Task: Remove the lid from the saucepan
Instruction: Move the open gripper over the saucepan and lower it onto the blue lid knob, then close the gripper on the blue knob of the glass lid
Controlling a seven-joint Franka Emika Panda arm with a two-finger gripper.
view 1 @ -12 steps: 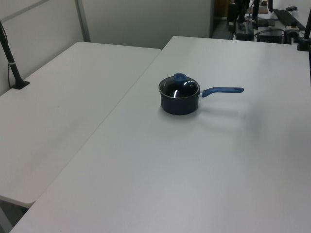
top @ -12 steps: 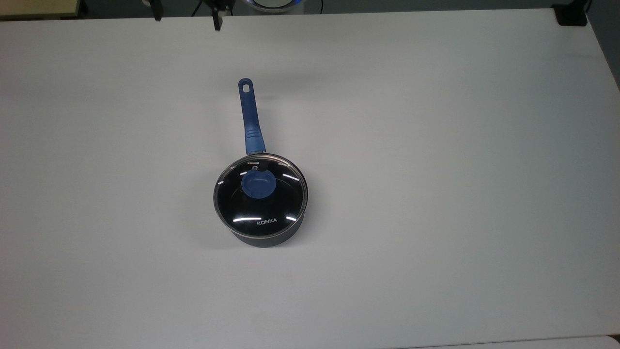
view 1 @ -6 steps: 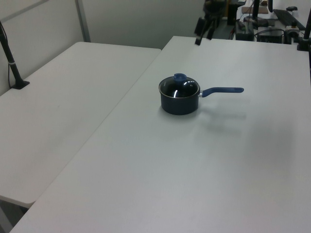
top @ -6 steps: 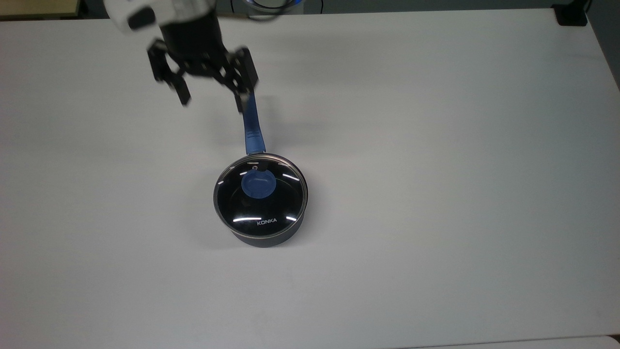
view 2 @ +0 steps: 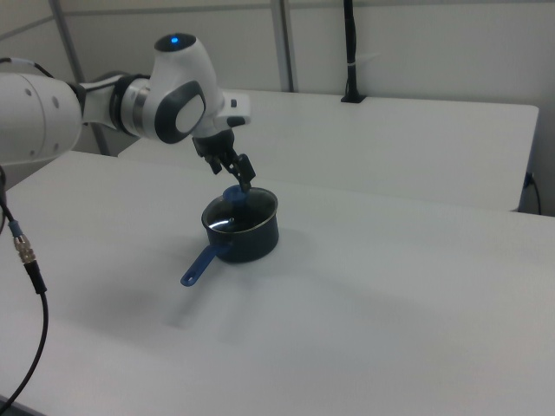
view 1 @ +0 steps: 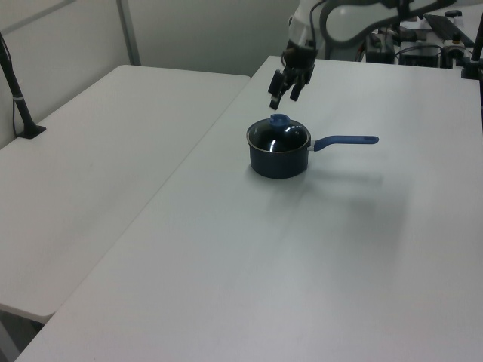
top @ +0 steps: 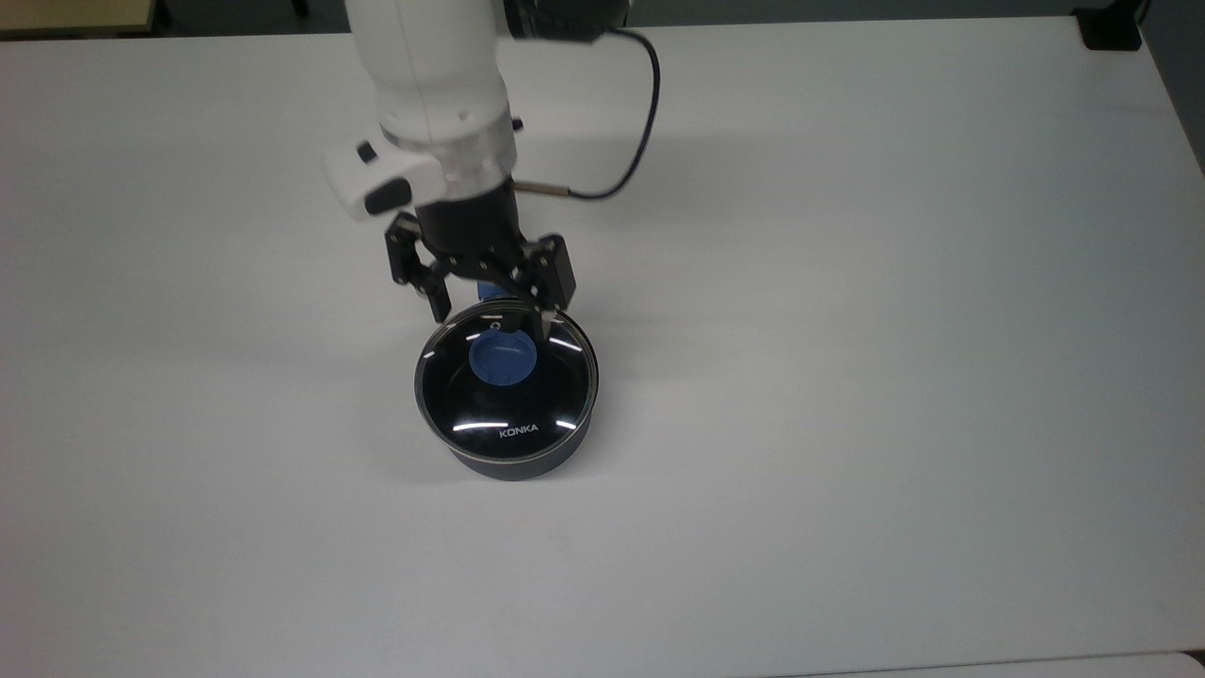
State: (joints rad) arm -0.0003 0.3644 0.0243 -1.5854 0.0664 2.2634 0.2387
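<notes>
Step in hand: approach; lid [top: 506, 381] not yet gripped, seated flat on saucepan [top: 513, 461].
Gripper [top: 490, 318]: fingers spread apart, holding nothing; poised above the lid's rim at 12 o'clock in the top view, clear of the knob [top: 503, 359] in the left view.
Lid location: closing the saucepan, near mid-table [top: 847, 377]; lettering at the lid's 6 o'clock in the top view.
Saucepan handle [view 1: 346, 140]: pointing to 3 o'clock in the left view, toward 7 o'clock in the right view.
Knob: central on the lid, toward 6 o'clock from the fingertips in the top view.
Next move, judged: shift toward 6 o'clock until the fingers straddle the knob, descend, close on it, lift straight up.
Risk, judged: an off-centre close could tilt the lid or drag the saucepan.
Count: one saucepan, one lid, one knob, one gripper, one cable [top: 640, 122] trailing from the arm.
</notes>
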